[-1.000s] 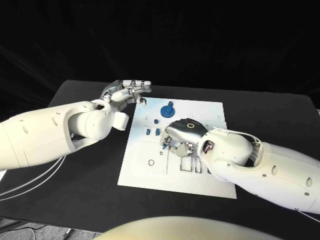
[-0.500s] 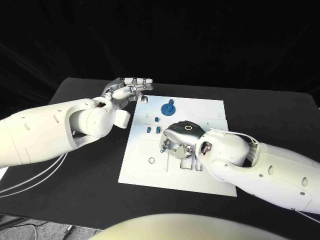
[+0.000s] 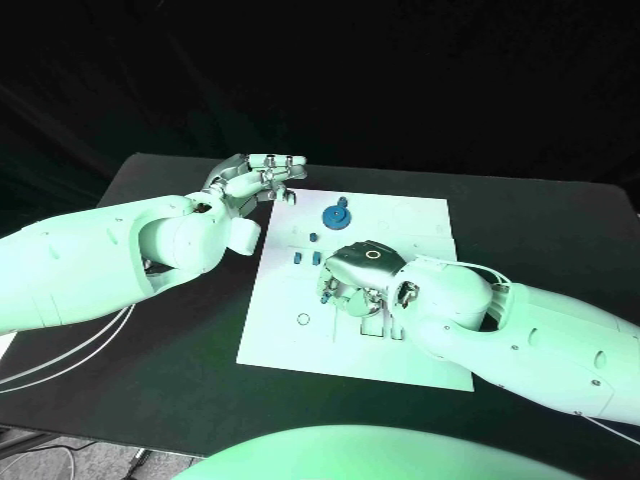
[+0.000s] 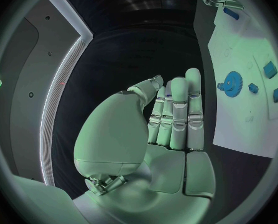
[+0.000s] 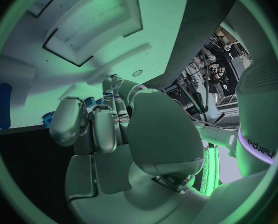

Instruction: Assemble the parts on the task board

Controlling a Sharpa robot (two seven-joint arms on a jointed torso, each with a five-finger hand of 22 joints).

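1. The right hand (image 3: 361, 270) is lying knuckles-up over the middle of the task board (image 3: 407, 215), and its fingers are curling down out of sight, so whether it is gripping a part is something I cannot tell (the right wrist view shows the fingers (image 5: 101, 127) bent close together near the white plate, without showing anything between them).
2. The right forearm is covering part of the board's right edge in the head view.
3. The left hand (image 3: 255, 178) is hovering at the board's upper left corner, over the black table (image 3: 536, 215), with its fingers (image 4: 179, 109) lying straight and pressed side by side, holding nothing.
4. A blue gear (image 3: 336, 215) is sitting on the board in the upper middle of the head view, clear of both hands.
5. Two small blue blocks (image 3: 307, 258) are standing just left of the right hand, and a smaller blue piece (image 3: 307, 238) is lying between them and the gear.
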